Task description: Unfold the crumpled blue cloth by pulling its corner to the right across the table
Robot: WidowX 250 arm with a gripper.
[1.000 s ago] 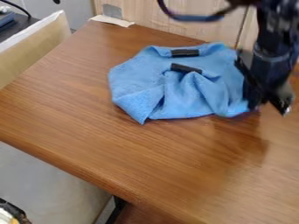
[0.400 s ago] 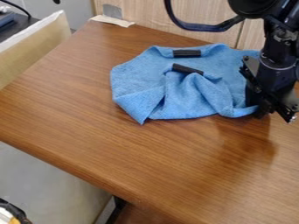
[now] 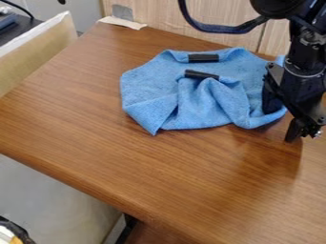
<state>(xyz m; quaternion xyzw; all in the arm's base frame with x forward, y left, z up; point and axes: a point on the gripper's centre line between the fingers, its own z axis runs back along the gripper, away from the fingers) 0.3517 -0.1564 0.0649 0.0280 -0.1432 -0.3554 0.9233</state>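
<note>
One blue cloth [image 3: 149, 93] is seen part-folded, rumpled on worktop [image 3: 159, 171] | pincer [image 3: 283, 125] is spread wide at its edge, nothing clamped | handling judged unfinished: cloth is not gripped or neatened

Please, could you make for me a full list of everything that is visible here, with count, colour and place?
crumpled blue cloth: one, blue, on the table
small bar-shaped pieces: two, black, on the cloth
smooth wood-grain table: one, brown, centre
flat upright panel: one, beige, left
wood-grain backing: one, pale, behind the table
flat plate: one, grey, table's far corner
thin strip: one, cream, below the plate
unclear object: one, partly black, bottom-left corner
robot arm: one, black, upper right
two-finger pincer: one, black, cloth's right edge
</note>
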